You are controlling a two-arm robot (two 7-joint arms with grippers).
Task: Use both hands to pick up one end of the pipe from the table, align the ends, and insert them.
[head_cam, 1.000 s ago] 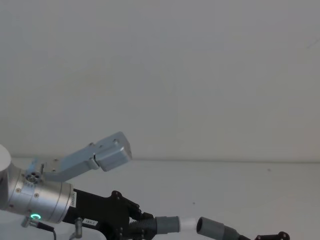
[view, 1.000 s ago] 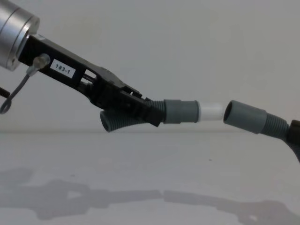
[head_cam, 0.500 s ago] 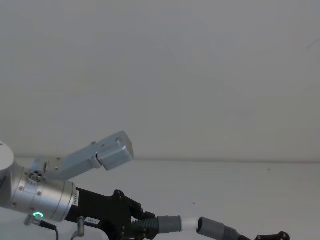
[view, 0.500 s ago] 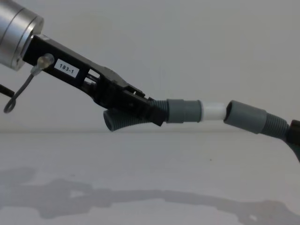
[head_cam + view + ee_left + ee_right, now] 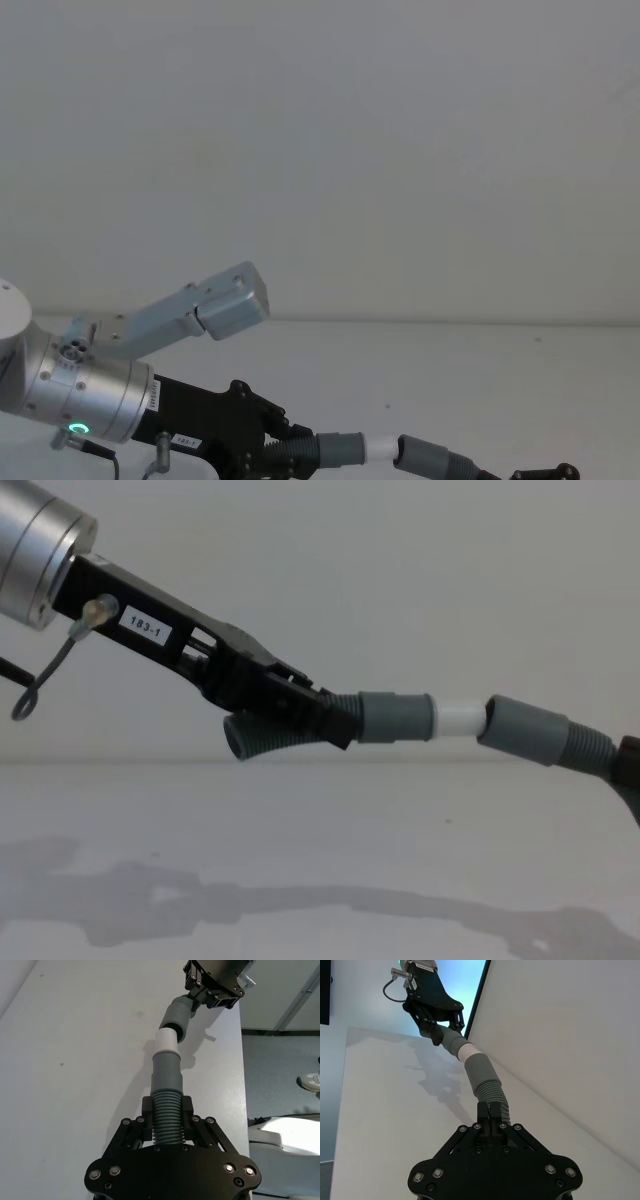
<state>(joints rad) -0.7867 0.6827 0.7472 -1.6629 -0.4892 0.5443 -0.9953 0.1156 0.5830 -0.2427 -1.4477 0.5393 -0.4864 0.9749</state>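
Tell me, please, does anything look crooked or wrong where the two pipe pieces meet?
Yes, slightly. The narrow white stub held by the left gripper lies level, while the hollow grey cuff held by the right gripper slopes downward away from it. The two meet at a small angle, not in one line.

From my station the table (image 5: 320, 860) lay bare beneath both arms, open room under the raised pipe pieces. The one thing between the left gripper (image 5: 335, 720) and right gripper (image 5: 632, 780) was the pipe itself, white stub (image 5: 460, 718) meeting the grey cuff mouth (image 5: 500, 723). The wall (image 5: 400, 150) closed off the far side, and the table's edge (image 5: 241, 1060) dropped away beside the right gripper.
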